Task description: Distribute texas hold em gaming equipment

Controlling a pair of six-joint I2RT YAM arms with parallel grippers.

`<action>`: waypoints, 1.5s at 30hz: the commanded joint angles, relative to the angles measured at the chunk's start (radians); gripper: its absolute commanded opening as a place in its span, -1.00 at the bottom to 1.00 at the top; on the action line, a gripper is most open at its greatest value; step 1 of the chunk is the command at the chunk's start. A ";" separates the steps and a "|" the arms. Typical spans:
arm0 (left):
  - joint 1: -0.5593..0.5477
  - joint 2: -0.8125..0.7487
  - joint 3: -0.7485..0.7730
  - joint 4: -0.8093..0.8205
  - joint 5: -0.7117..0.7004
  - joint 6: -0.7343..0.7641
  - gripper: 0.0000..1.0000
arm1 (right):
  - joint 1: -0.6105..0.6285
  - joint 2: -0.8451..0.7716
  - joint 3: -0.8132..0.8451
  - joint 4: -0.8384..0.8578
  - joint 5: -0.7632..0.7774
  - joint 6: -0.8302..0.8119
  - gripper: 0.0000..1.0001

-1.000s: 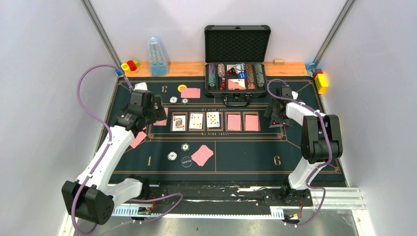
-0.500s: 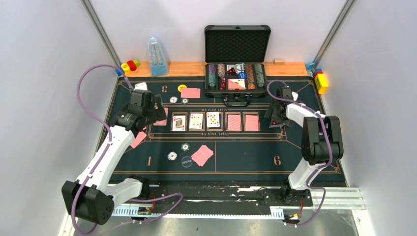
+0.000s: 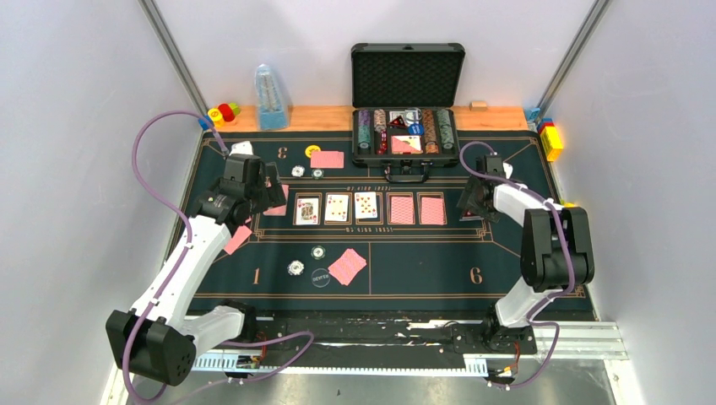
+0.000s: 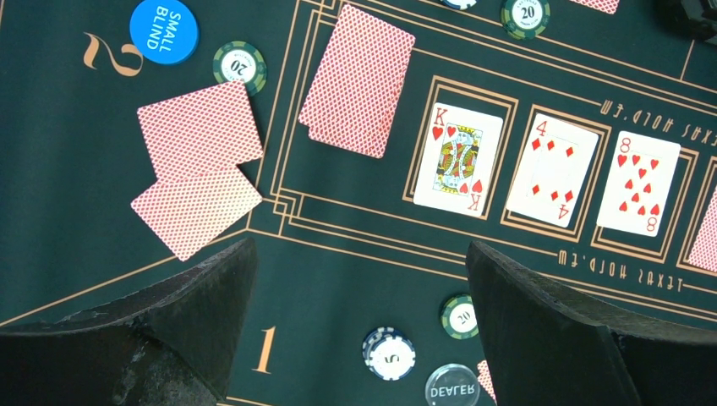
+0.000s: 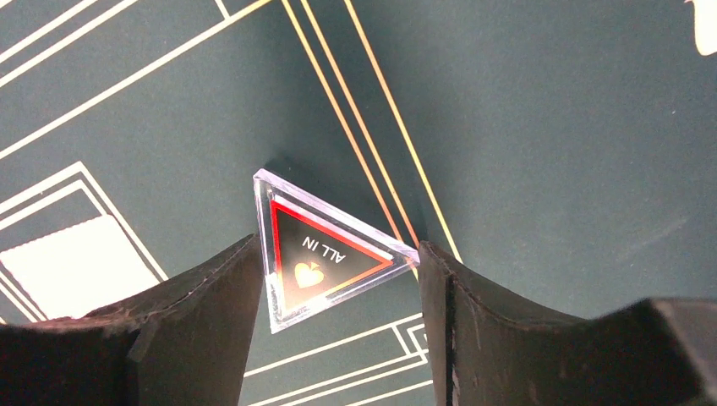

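Observation:
A clear triangular "ALL IN" marker lies on the green mat between my right gripper's fingers; both black fingers touch its sides. My right gripper is at the right end of the card row. My left gripper hangs open and empty over the mat's left side. Below it lie a king, a four, an eight, pink-backed cards, a blue small-blind disc, chips and a dealer button.
An open black case with chip rows stands at the back centre. A clear blue bottle and toy blocks sit on the wooden ledge; more blocks are at the right. Two face-down cards and a card pile lie mid-mat.
My right gripper's jaws have narrowed onto the triangular marker and that wrist has shifted slightly right. The left arm has not moved.

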 commanded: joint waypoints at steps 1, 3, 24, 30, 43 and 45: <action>0.000 -0.020 0.008 0.010 0.002 -0.020 1.00 | 0.009 -0.053 -0.023 0.008 -0.031 0.019 -0.01; 0.000 -0.023 0.006 0.007 0.004 -0.025 1.00 | 0.008 -0.064 -0.025 0.009 -0.031 0.018 -0.08; 0.000 -0.098 -0.044 -0.012 0.073 -0.100 1.00 | 0.698 -0.178 0.101 0.039 -0.150 -0.065 -0.30; 0.000 -0.120 -0.058 -0.023 0.071 -0.105 1.00 | 0.945 0.093 0.348 0.039 -0.126 -0.149 -0.28; 0.000 -0.226 -0.081 -0.078 0.013 -0.159 1.00 | 1.056 0.499 0.711 0.168 -0.140 -0.311 -0.16; 0.000 -0.233 -0.082 -0.078 0.007 -0.162 1.00 | 1.056 0.523 0.717 0.205 -0.161 -0.326 -0.14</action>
